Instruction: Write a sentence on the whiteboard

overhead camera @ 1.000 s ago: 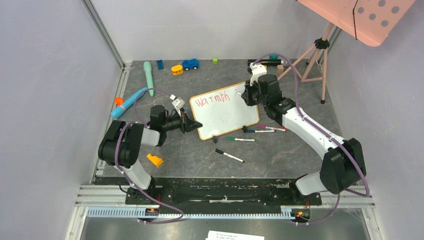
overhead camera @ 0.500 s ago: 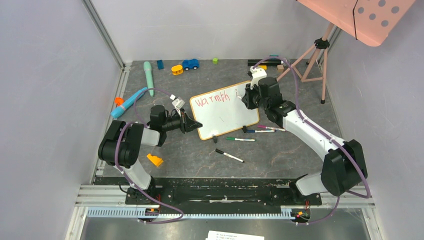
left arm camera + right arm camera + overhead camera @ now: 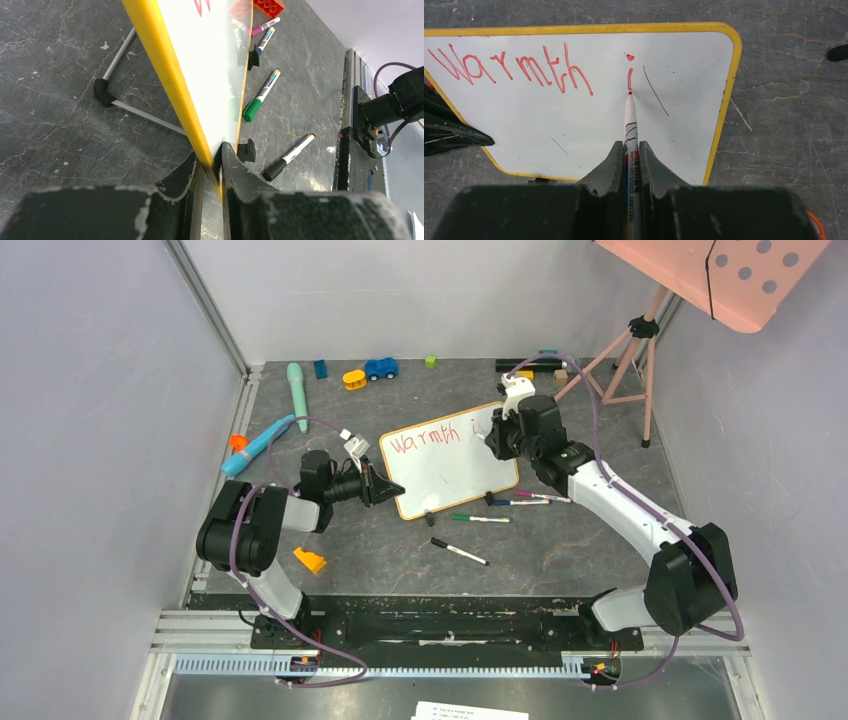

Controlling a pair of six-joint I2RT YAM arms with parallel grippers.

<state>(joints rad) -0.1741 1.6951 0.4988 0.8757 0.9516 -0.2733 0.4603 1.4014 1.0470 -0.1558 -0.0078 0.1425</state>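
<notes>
Presently, the whiteboard (image 3: 448, 458) is seen tilted at mid-table (image 3: 560, 550). Its near-left corner is pinched in the left end effector (image 3: 212, 161), with that arm stretched low. A red marker (image 3: 629, 120) is clamped in the right end effector (image 3: 630, 150), its tip set on the board. The sentence (image 3: 509, 65) reads only "Warmth i", in red along the top.

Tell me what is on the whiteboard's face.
Red writing: "Warmth" and an "i", the marker tip at its stroke, plus faint dark streaks. The left gripper hides part of the whiteboard edge.
</notes>
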